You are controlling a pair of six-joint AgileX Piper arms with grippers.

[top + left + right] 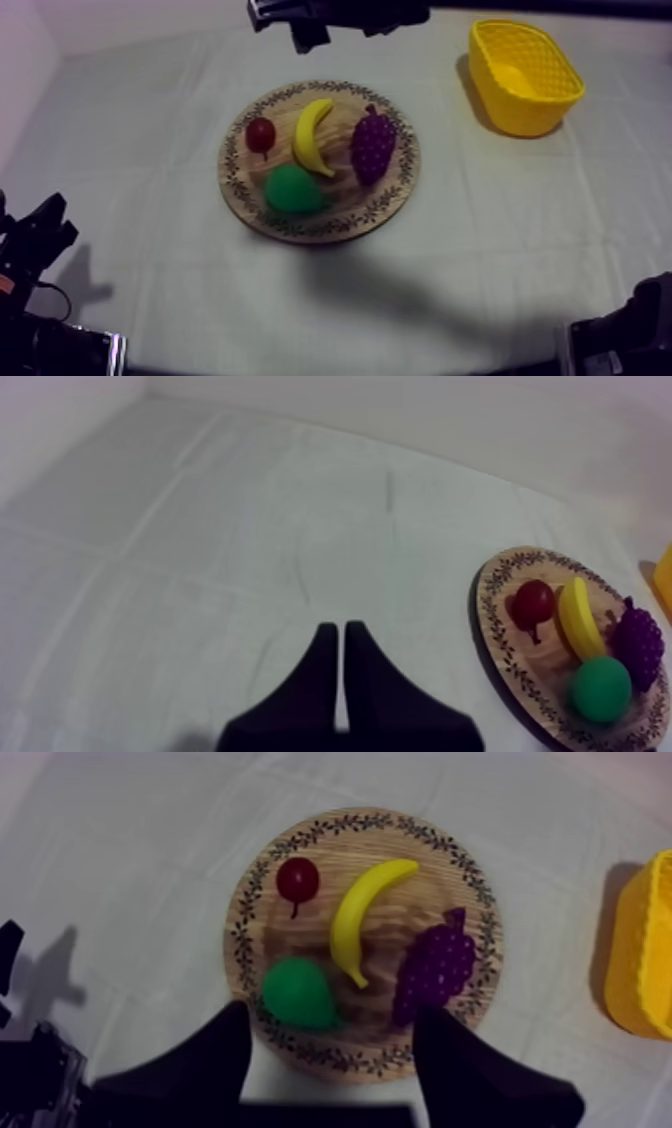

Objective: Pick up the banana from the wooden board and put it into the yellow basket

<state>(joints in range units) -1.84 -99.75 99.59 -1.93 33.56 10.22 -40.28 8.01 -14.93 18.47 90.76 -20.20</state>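
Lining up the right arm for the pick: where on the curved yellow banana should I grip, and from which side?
Probably grip the curved yellow banana at its middle, from above, the open right gripper spanning its narrow width. The small red fruit, green pear and purple grapes lie close on its flanks, so a sideways approach looks crowded.

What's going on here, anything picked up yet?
Nothing is held yet. The right hand hovers open over the wooden board, where the banana lies among the small red fruit, the pear and the grapes. The left hand is shut on nothing, off to the side over bare cloth. The yellow basket stands apart from the board, no fruit visible inside.
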